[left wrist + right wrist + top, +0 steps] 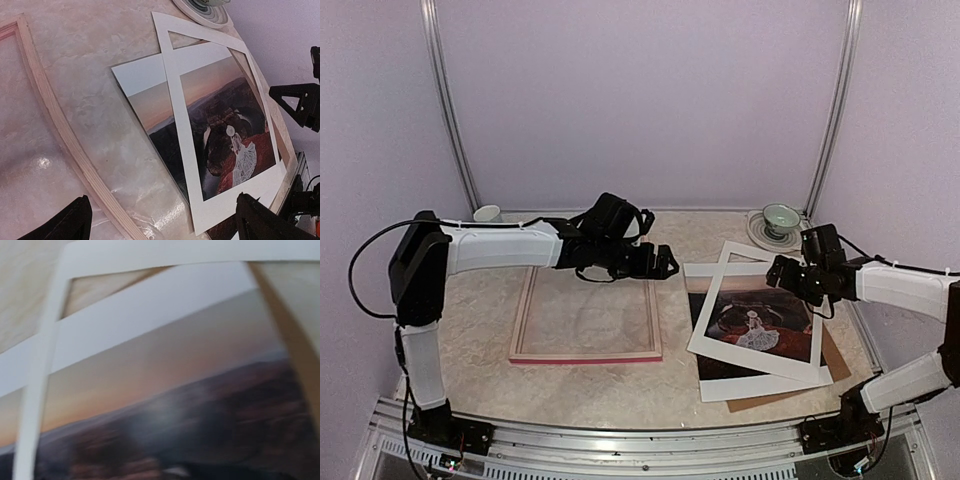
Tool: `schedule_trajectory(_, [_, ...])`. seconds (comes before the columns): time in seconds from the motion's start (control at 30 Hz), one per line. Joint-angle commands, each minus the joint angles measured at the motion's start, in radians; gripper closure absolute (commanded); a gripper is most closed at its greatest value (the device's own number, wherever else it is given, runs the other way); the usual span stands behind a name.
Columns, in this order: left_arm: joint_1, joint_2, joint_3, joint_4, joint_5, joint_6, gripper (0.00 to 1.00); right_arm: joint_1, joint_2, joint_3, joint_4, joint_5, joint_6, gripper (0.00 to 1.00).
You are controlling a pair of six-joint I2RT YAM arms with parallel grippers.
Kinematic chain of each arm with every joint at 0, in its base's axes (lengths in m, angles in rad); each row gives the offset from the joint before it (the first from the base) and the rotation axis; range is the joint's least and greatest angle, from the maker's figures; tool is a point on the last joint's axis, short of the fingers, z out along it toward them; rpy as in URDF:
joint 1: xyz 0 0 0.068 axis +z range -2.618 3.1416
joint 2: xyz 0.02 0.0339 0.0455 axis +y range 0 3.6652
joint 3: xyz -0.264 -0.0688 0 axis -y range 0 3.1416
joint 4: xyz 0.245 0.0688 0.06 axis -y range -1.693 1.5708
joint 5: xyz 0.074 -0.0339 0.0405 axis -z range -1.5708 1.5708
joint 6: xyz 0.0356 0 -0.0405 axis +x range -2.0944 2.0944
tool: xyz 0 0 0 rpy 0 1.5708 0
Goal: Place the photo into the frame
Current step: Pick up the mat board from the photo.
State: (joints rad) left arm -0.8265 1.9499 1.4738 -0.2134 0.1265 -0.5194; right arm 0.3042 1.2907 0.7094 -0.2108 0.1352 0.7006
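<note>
Two black fingertips (70, 225) of the left gripper (658, 262) stand wide apart at the bottom of its wrist view with nothing between them. This gripper hovers above the far right corner of the thin-railed rectangular frame (585, 356), pink at the edge and pale wood on top, which lies flat on the marbled table (480, 330). Just right of it the dark reddish landscape photo (755, 325), white-bordered, lies flat under a skewed open white cardboard mat (755, 363) and over a brown backing board (840, 355). The right gripper (782, 272) hangs spread above the mat's far edge, holding nothing.
</note>
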Motion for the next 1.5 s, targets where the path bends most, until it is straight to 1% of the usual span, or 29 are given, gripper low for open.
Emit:
schedule_trajectory(0.0, [-0.035,0.073,0.087,-0.029,0.074,0.013,0.01,-0.069,-0.021,-0.038,0.016,0.007,0.036,0.01])
schedule_trajectory(0.17, [-0.078,0.133,0.156,-0.092,0.103,0.023,0.01,-0.134,-0.030,-0.056,-0.025,0.054,0.044,0.01])
schedule_trajectory(0.37, [-0.114,0.198,0.226,-0.166,0.127,0.031,0.01,-0.226,-0.064,-0.093,-0.015,0.035,0.037,0.01])
schedule_trajectory(0.53, [-0.117,0.218,0.269,-0.242,0.148,0.042,0.01,-0.233,-0.039,-0.077,-0.018,0.032,0.028,0.01])
schedule_trajectory(0.63, [-0.112,0.278,0.347,-0.332,0.205,0.058,0.01,-0.234,-0.004,-0.049,-0.038,0.057,0.021,0.01])
schedule_trajectory(0.7, [-0.115,0.313,0.368,-0.367,0.227,0.065,0.01,-0.236,0.009,-0.045,-0.036,0.066,0.020,0.01])
schedule_trajectory(0.87, [-0.124,0.323,0.326,-0.354,0.264,0.067,0.01,-0.257,0.028,-0.064,-0.022,0.076,0.046,0.01])
schedule_trajectory(1.13, [-0.125,0.371,0.330,-0.342,0.352,0.063,0.01,-0.287,0.083,-0.035,-0.014,0.089,0.057,0.01])
schedule_trajectory(1.47, [-0.140,0.401,0.334,-0.327,0.391,0.053,0.01,-0.295,0.120,-0.021,-0.003,0.114,0.070,0.01])
